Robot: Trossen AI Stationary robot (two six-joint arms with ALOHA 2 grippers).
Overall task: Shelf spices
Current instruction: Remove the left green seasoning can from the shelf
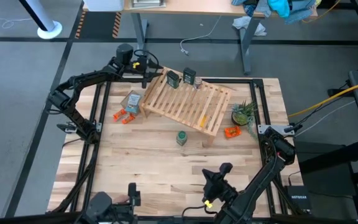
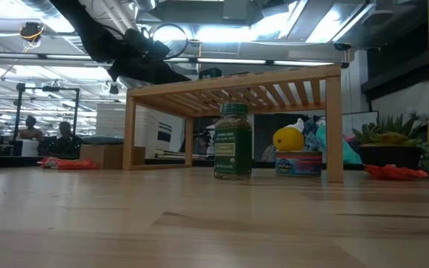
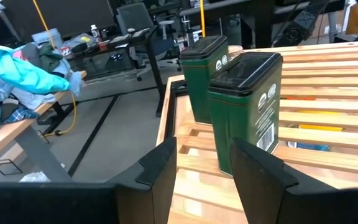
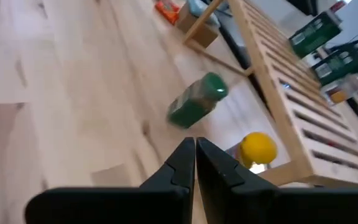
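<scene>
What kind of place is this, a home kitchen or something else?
Probably a robotics lab or workshop, not a kitchen: the wooden table stands in a dark metal frame, desks and office chairs fill the room behind, and people sit at workstations.

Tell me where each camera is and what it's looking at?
High view: above, looking straight down at the table, shelf, and both arms.
Low view: at tabletop height, facing the green jar in front of the shelf; an arm reaches in from above.
Left wrist view: behind the open left gripper, facing two dark jars on the shelf.
Right wrist view: behind the shut right gripper, facing the green jar.
Shared: the green jar shows in the high, low and right wrist views.
</scene>
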